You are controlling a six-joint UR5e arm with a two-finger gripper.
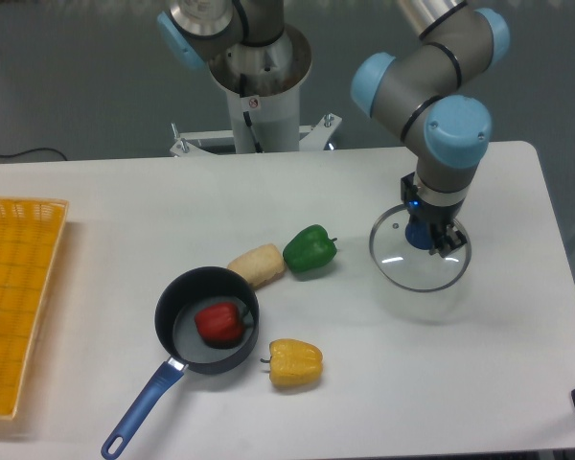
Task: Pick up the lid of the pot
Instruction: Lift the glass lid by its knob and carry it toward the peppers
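Far from me is the pot (194, 337), a red pepper (220, 323) inside it. Well right of the pot, beyond the green pepper (310, 248), I see the glass lid (401, 257), with the gripper (429, 238) pinched on its knob.

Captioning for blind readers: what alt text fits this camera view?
The robot's claw sits at the centre of a round clear glass pot lid at the right of a white table. Left of it lie a green bell pepper, a beige bread roll, a yellow bell pepper and a dark blue-handled pot holding a red bell pepper.
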